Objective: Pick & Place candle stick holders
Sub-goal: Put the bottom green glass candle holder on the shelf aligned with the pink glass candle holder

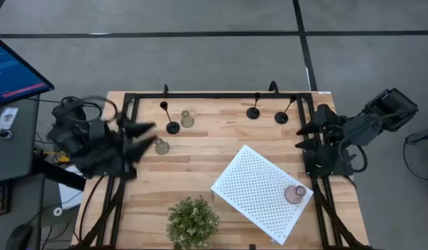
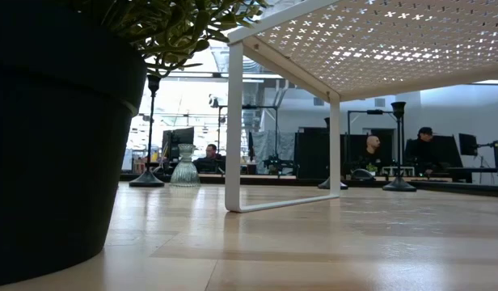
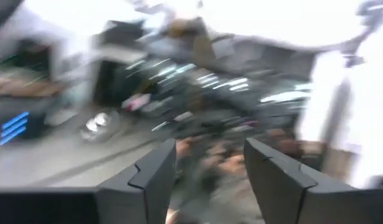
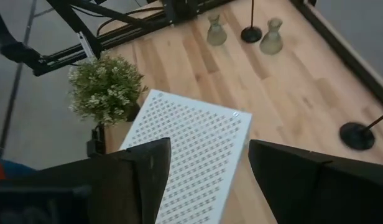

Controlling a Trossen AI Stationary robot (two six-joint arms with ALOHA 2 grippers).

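Three black candle stick holders stand on their round bases on the wooden table: one at the far left (image 1: 171,121) and two at the far right (image 1: 253,111) (image 1: 281,115). A pale bulbous holder (image 1: 187,119) stands beside the left black one, and another (image 1: 162,146) stands nearer. A pinkish holder (image 1: 294,194) stands on the white perforated board (image 1: 259,191). My left gripper (image 1: 150,136) is open and empty at the table's left edge, just left of the nearer pale holder. My right gripper (image 1: 302,137) is open and empty over the right edge. The left wrist view is blurred.
A bushy potted plant (image 1: 192,221) stands at the near edge and fills the left of the low view (image 2: 63,121). The board stands raised on thin white legs (image 2: 233,129). A black frame rail (image 1: 214,96) runs along the far edge. People sit in the room behind (image 2: 370,149).
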